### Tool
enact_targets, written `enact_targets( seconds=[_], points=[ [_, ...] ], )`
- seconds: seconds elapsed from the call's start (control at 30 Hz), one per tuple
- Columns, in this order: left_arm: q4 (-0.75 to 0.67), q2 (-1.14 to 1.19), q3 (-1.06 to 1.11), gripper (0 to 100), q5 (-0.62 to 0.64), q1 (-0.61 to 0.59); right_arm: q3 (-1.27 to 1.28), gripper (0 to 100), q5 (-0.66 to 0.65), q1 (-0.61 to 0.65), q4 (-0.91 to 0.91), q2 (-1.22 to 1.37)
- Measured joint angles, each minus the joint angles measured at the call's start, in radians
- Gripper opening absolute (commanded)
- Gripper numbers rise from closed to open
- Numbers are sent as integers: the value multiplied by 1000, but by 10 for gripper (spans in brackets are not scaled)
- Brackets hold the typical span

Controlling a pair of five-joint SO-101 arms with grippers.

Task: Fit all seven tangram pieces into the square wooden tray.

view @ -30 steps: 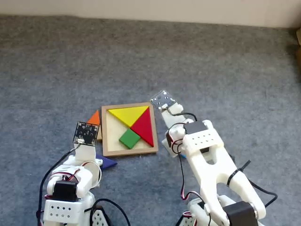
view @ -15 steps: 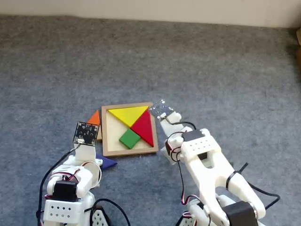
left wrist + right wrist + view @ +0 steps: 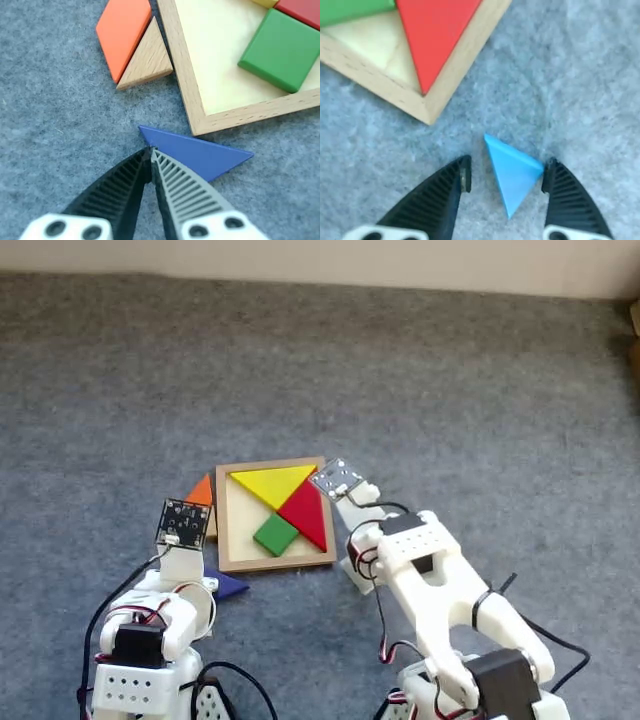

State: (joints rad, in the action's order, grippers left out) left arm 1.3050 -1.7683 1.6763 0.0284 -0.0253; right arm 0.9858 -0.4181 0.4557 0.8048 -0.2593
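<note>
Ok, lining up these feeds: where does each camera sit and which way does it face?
High view: fixed above, looks down on the tray, left arm and right arm.
Left wrist view: wrist-mounted, looks down past the shut left gripper at the dark blue triangle.
Right wrist view: wrist-mounted, looks down past the open right gripper astride the light blue triangle.
Shared: all show the tray and red triangle.

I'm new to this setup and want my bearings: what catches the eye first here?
The wooden tray on the grey carpet stands out, holding a yellow triangle, a red triangle and a green square. Near its corner the right gripper is open around a light blue triangle; the left gripper, shut, points at a dark blue triangle beside the tray.
</note>
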Motion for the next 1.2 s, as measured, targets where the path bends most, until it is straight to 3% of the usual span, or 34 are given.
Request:
enact_targets(
  seconds=[0.27,0.6,0.97,1.2],
  points=[
    [0,0,0,6,0,0,-38,60,2,-12,-6,23],
    [0,0,0,6,0,0,-66,52,0,-48,60,15],
    [0,0,0,6,0,0,-66,55,-66,-54,86,-224],
    [0,0,0,6,0,0,-95,55,-143,48,86,-201]
  ],
)
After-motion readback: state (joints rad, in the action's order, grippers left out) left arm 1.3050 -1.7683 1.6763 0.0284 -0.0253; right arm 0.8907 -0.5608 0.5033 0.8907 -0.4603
